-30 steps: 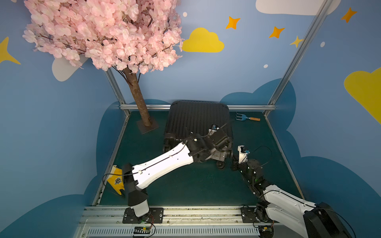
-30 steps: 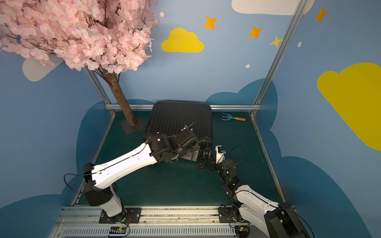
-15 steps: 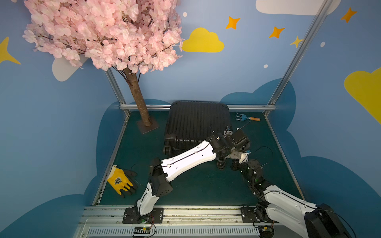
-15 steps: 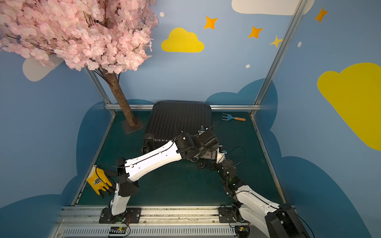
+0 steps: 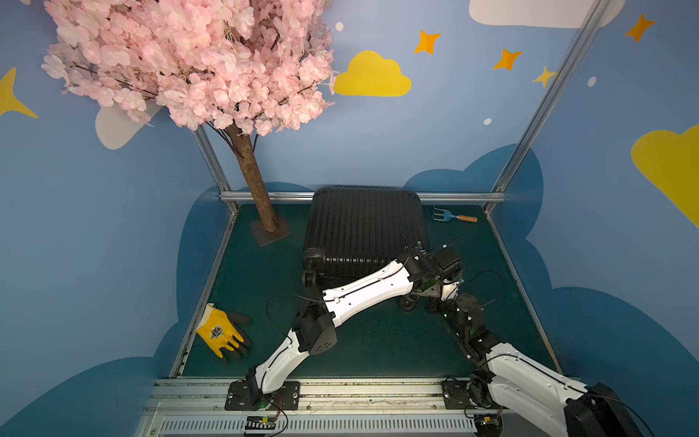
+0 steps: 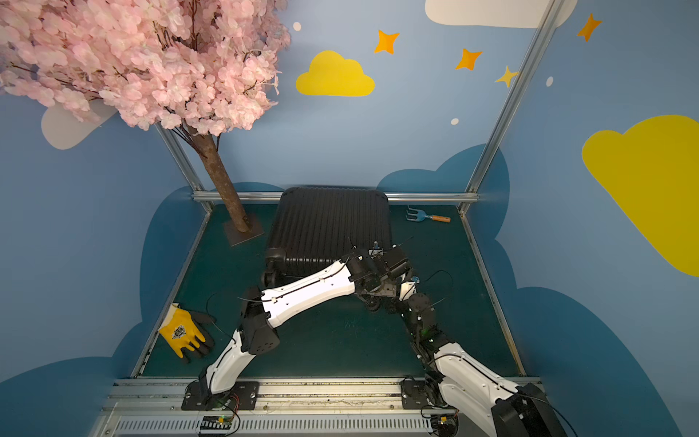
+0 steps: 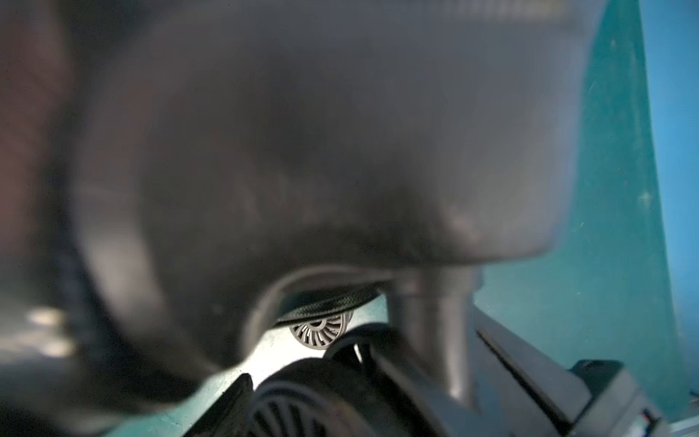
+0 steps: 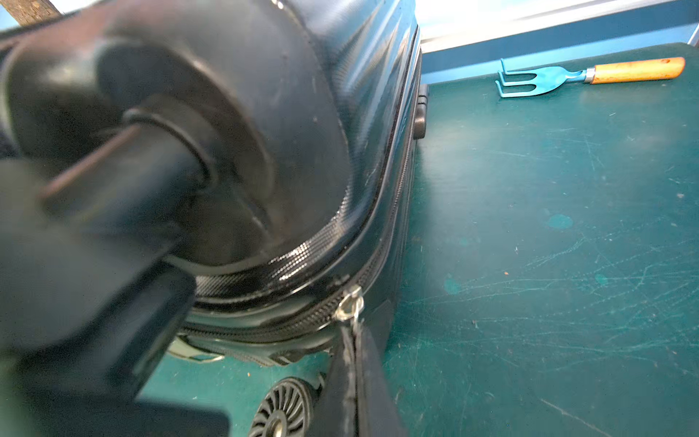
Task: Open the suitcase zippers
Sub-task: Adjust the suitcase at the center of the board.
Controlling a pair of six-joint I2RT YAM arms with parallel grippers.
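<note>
1 black suitcase (image 5: pixel 363 227) lay flat on the green mat (image 5: pixel 378 340), between tree (image 5: pixel 257 189) and hand fork (image 5: pixel 452 216). The right gripper (image 8: pixel 353 336) pinched 1 zipper pull (image 8: pixel 350 302) (beside a caster wheel (image 8: pixel 283 408)); the left gripper (image 5: pixel 444 266) sat alongside, its finger state impossible to tell.

A suitcase (image 5: pixel 363 230) lies flat at the back centre of the surface (image 5: pixel 378 340), its far end by the rear rail (image 5: pixel 461 196) and its caster wheels (image 5: pixel 309 278) toward the front. An artificial tree (image 5: pixel 261 196) stands just left of it, in the back left corner. A hand rake (image 5: pixel 454 217) lies to its right, near the rear rail. A work glove (image 5: pixel 221 333) lies front left, well apart. The left arm (image 5: pixel 363 295) crosses from the front to the suitcase's near right corner, beside the right arm (image 5: pixel 465 325). There the right gripper (image 8: pixel 353 336) touches the zipper pull (image 8: pixel 350 302) on the corner seam.
</note>
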